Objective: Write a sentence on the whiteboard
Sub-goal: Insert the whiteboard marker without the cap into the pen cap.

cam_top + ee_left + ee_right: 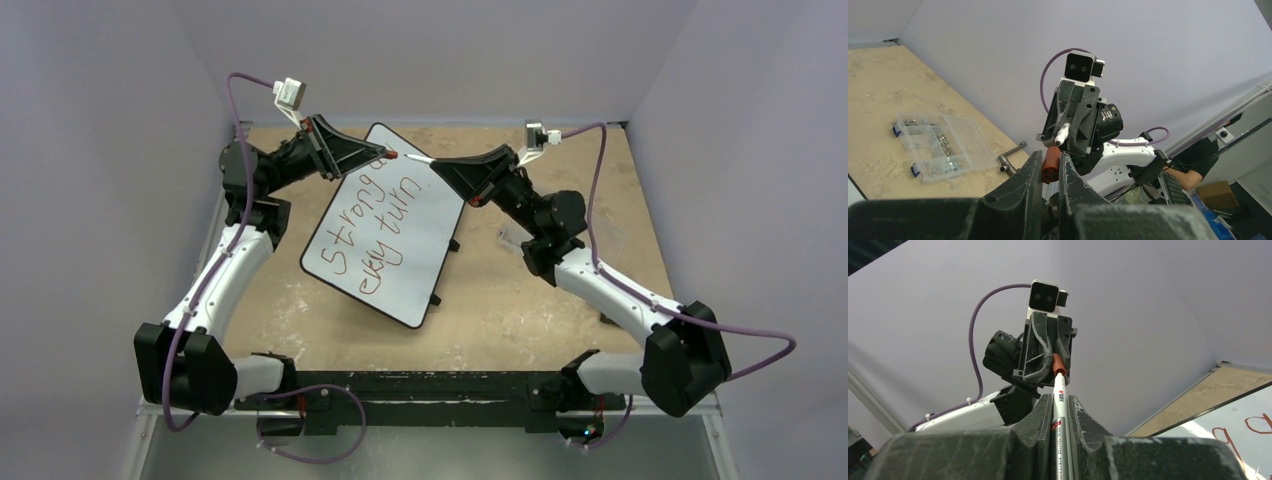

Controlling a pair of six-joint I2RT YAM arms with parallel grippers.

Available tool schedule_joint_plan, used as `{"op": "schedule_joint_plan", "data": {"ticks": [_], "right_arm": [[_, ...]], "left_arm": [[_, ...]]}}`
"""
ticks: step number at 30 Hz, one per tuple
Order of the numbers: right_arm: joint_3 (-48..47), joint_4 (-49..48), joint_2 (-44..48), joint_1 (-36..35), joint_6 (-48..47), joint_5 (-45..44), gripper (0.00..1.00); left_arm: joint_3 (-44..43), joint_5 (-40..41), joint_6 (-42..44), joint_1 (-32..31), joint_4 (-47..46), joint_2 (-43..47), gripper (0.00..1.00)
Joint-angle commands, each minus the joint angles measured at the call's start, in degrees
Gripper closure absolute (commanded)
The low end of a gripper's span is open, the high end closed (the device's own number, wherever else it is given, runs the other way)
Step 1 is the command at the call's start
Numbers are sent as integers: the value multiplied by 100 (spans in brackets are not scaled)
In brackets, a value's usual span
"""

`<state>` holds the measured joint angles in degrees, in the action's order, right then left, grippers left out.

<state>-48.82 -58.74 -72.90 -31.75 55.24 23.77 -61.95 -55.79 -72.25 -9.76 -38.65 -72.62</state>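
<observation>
1. My left gripper (385, 153) is clamped tight on the red cap (391, 154). My right gripper (441, 164), equally closed, grips the marker (421, 158).
2. The whiteboard (425, 235) lies skewed mid-bench, its top corner toward the far edge, with the sentence (370, 225) across it.
3. I judge recapping is in hand: align nib with cap, then push together.

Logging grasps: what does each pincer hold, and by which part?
Left pincer pinches the red cap by its sides; right pincer clamps the marker by its barrel.

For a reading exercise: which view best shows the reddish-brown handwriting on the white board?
Top external: both lines of the reddish-brown handwritten sentence show on the large white rectangular whiteboard. The right wrist view catches a few strokes at its lower right; the left wrist view shows none.
</observation>
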Motion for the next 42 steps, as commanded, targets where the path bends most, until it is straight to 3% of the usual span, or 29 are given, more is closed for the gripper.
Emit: {"op": "schedule_joint_plan", "data": {"ticks": [1,42], "right_arm": [[-365,-278,-114,20,63,137,100],[-471,-555,-523,4,368,258,100]], "left_arm": [[48,-64,-174,44,-527,-21,100],[174,-20,-500,97,-1067,-129,100]]}}
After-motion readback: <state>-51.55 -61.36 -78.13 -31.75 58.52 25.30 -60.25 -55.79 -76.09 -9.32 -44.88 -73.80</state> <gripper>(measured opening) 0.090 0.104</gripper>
